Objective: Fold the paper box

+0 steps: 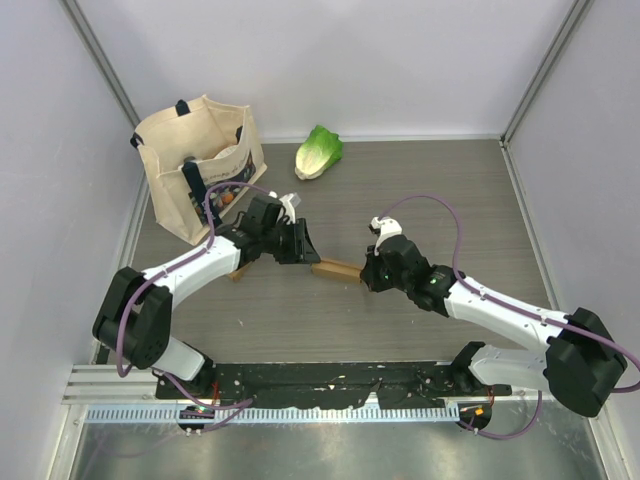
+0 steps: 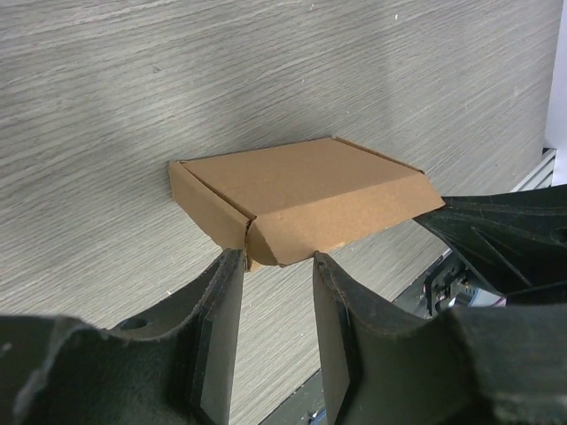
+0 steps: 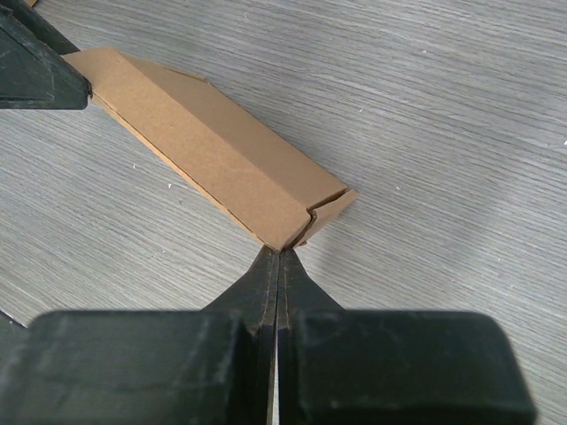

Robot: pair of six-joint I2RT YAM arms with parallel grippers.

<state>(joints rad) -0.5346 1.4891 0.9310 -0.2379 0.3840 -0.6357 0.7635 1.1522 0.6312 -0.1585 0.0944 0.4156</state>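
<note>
Partly folded brown cardboard box (image 2: 301, 199), grey wood-grain table (image 2: 133, 88)

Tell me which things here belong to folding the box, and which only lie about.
For the job:
- cardboard box, held up above the table between the arms
- left gripper, open at one end of it
- right gripper, shut at the other end

Lying about:
- cloth bag, back left
- lettuce, to the right of the bag
</note>
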